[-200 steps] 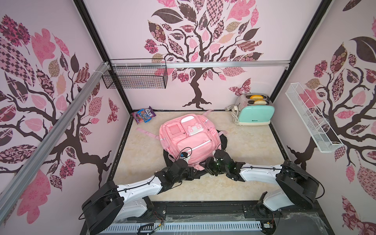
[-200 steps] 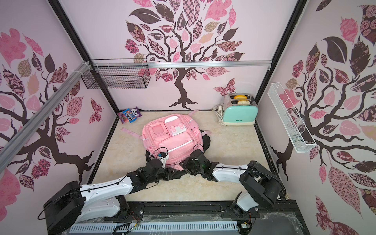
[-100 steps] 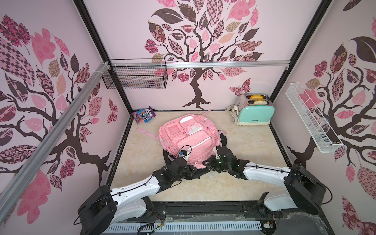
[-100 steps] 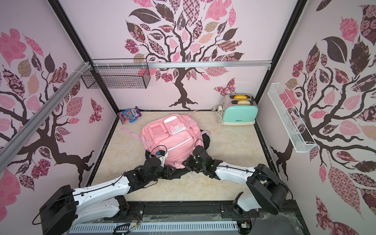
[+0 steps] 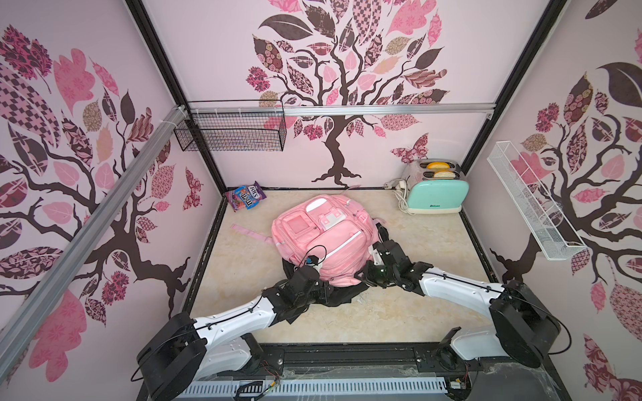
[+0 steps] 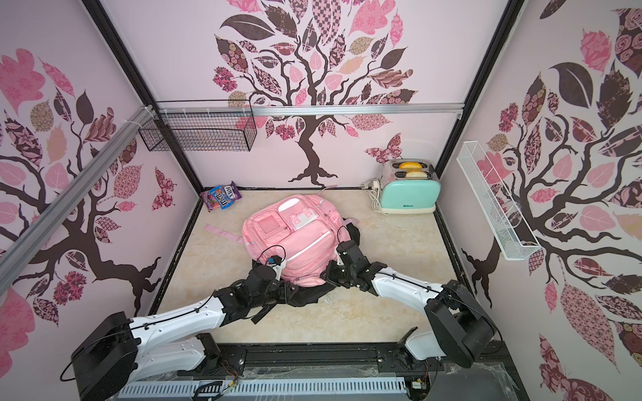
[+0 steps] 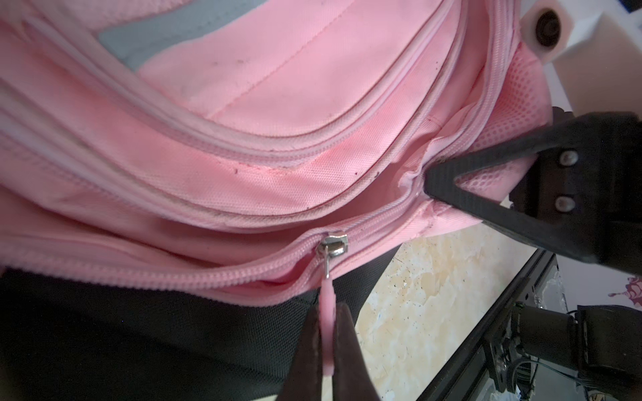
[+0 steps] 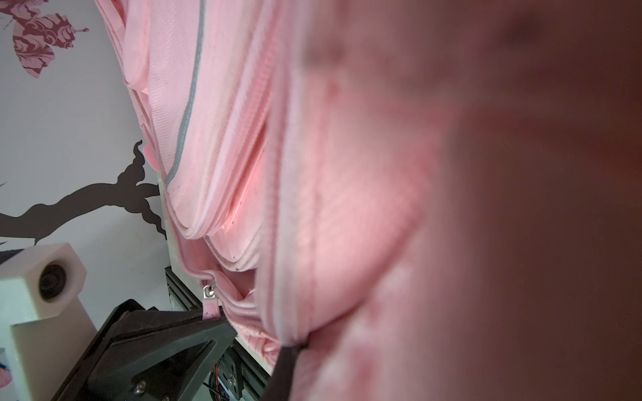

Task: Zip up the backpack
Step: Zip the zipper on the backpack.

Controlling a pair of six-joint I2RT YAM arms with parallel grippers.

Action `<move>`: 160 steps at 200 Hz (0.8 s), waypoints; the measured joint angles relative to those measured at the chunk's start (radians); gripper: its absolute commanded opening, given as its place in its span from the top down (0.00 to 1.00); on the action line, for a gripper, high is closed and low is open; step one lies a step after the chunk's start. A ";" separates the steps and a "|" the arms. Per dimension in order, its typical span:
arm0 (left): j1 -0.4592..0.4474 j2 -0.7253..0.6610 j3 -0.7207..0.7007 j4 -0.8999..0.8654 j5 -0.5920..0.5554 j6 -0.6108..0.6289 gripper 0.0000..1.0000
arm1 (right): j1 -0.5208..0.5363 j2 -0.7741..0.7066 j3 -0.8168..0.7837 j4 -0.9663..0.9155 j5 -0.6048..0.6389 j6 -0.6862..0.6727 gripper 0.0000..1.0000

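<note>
The pull (image 7: 329, 293) pinched in the left hand (image 7: 328, 314) is best drawn steadily away from the right hand (image 7: 429, 184), which is clamped on the seam (image 7: 408, 180) of the backpack (image 5: 323, 239) lying just ahead on the table (image 5: 243, 277).

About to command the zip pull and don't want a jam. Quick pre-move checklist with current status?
1. Left hand shut on the zipper pull: ok.
2. Right hand pinching the backpack seam behind the slider: ok.
3. Teeth meshed behind the slider: ok.
4. Open track ahead runs straight: not ok, it curves and gapes on the side away from the right hand.
5. Loose fabric clear of the slider's path: cannot tell.
</note>
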 measured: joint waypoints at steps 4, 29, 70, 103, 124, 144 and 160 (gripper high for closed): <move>0.000 0.000 0.000 -0.001 0.000 0.000 1.00 | -0.002 0.002 0.000 -0.002 -0.001 -0.001 1.00; 0.000 0.000 -0.010 0.008 0.001 -0.002 1.00 | -0.004 0.003 0.000 -0.005 -0.003 0.015 0.96; -0.001 0.030 -0.026 0.044 0.002 -0.006 1.00 | -0.008 0.001 -0.051 0.060 -0.010 0.130 0.63; -0.015 0.079 -0.030 0.082 0.005 -0.014 1.00 | 0.010 0.001 -0.083 0.109 0.005 0.222 0.53; -0.024 0.100 -0.030 0.103 0.005 -0.018 1.00 | 0.032 0.001 -0.093 0.138 0.021 0.274 0.49; -0.029 0.104 -0.029 0.117 0.008 -0.021 1.00 | 0.052 0.001 -0.101 0.173 0.040 0.325 0.44; -0.032 0.104 -0.030 0.124 0.011 -0.022 1.00 | 0.074 0.001 -0.110 0.194 0.060 0.360 0.41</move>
